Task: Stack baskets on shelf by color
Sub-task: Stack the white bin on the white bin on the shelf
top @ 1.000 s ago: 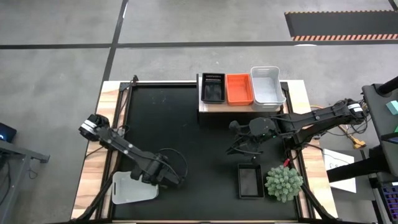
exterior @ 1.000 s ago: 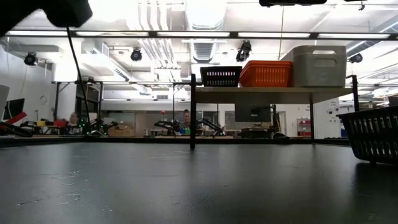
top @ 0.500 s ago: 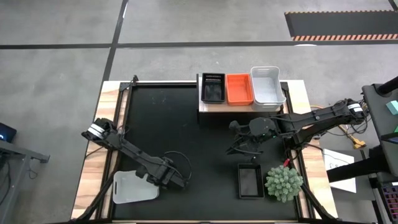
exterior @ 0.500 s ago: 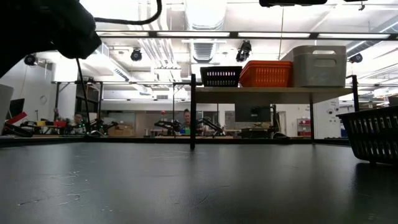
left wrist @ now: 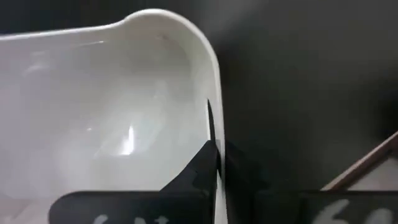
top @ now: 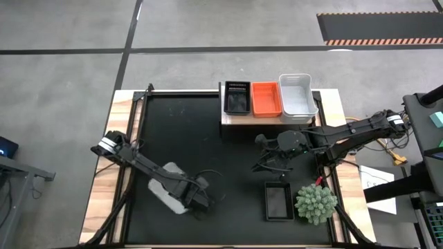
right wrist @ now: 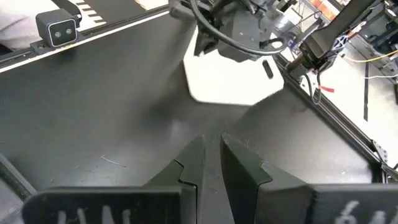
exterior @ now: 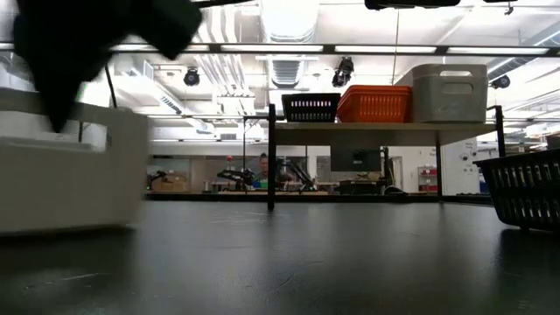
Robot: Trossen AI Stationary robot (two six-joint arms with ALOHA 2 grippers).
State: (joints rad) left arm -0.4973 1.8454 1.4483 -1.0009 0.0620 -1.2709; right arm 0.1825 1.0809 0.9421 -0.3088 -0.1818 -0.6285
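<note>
A white basket (top: 168,187) lies slanted on the black mat left of the middle, with my left gripper (top: 199,202) shut on its wall. In the low view this basket (exterior: 70,166) shows blurred at the left. The light-wood shelf (top: 270,119) at the far edge carries a black basket (top: 237,99), an orange one (top: 266,99) and a white one (top: 297,97) side by side. Another black basket (top: 278,202) rests on the mat at the near right. My right gripper (top: 266,158) hangs over the mat in front of the shelf, slightly open and holding nothing. My left gripper pinches the white basket's side wall at its rim (left wrist: 215,118), a little way from a rounded corner. One finger (left wrist: 198,169) is inside the basket and the other outside. The fingers come from above, pointing down. Whether the basket's bottom touches the mat, I cannot tell.
A green spiky plant (top: 315,203) stands beside the near black basket at the right. Bare mat (top: 201,138) stretches between the shelf and the left arm. Wooden table borders run along both sides.
My left gripper has moved toward the table's right, sunk a little, rolled about its axis and shut on the white basket's wall. The basket has gone from the near-left border onto the mat toward the middle and has turned about.
</note>
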